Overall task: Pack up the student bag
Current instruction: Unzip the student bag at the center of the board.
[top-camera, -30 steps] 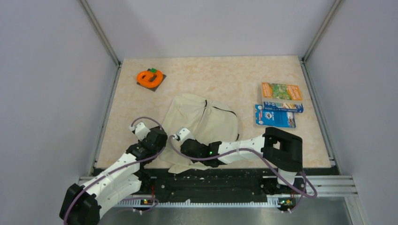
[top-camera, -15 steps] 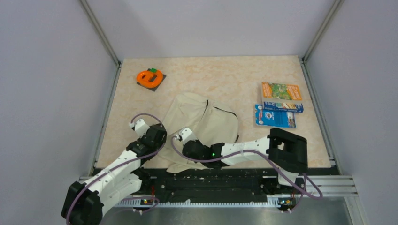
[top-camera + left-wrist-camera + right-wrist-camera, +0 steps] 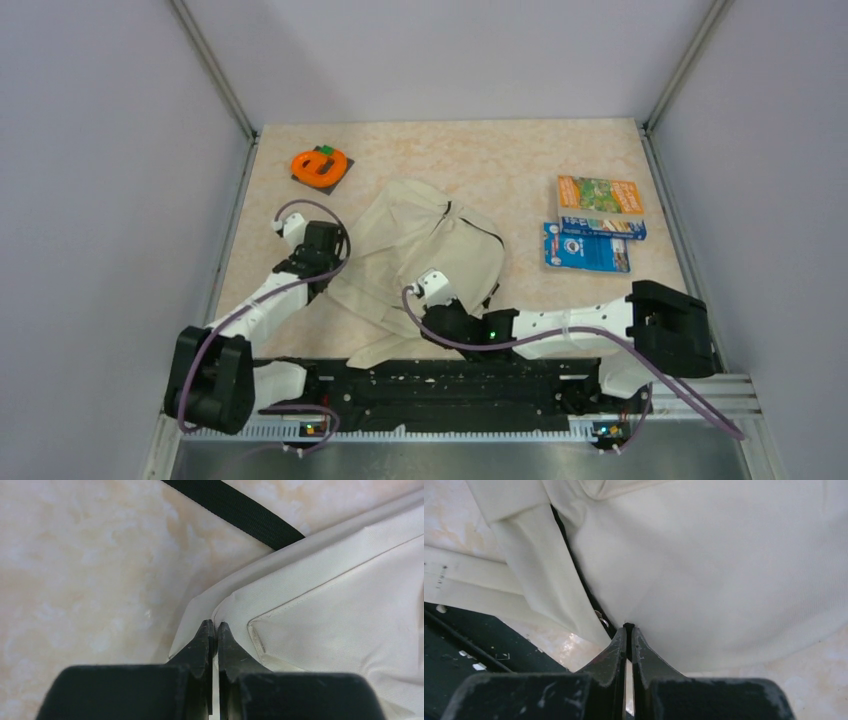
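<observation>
On table (image 3: 520,160) centre, bag (image 3: 430,245) lies crumpled, near part hidden by right arm (image 3: 560,325).
Left gripper (image 3: 213,630) clenched on bag hem; right gripper (image 3: 628,631) pinches tiny black bit of bag, unclear what.

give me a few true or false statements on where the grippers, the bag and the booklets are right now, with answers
1. The left gripper and the right gripper are both shut on the student bag. True.
2. The orange booklet is inside the bag. False: it lies on the table to the right of the bag, beside the blue booklet.
3. An orange ring sits near the table's far left corner. True.
4. The left gripper grips the black strap. False: it pinches the bag's cream fabric edge, and the strap lies apart from it.
</observation>
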You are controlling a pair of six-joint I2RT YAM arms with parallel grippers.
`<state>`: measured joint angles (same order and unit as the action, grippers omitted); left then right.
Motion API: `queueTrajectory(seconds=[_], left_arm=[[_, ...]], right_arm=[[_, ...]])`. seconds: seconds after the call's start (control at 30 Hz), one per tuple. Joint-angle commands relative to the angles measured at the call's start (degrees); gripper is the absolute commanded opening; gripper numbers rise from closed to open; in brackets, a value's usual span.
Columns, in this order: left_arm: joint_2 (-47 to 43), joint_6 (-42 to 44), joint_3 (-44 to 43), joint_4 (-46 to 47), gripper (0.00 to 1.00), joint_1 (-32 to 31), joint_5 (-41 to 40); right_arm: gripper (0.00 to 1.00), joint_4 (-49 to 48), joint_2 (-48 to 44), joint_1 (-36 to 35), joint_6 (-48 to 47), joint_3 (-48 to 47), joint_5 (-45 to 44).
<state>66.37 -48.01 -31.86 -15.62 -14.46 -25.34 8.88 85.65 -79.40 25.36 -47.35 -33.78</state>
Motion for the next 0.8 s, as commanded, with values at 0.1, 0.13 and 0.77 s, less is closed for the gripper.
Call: queueTrajectory(seconds=[0.1,0.13,0.77], left_arm=[[10.74,5.89,-12.07,9.65,0.0,4.92,-0.64],[12.25,6.44,-13.44,9.76,0.0,5.44,-0.73],[-8.34,5.23,2.38,2.73,0.61,0.56,11.06]], right_arm=[[0.0,7.66,-2.4,-0.76,5.11,2.94,-5.0],[0.0,8.06,-2.89,-0.72,5.53,3.27,-5.07],[0.0,-7.07,-4.71,1.07,0.61,4.49,-1.39]])
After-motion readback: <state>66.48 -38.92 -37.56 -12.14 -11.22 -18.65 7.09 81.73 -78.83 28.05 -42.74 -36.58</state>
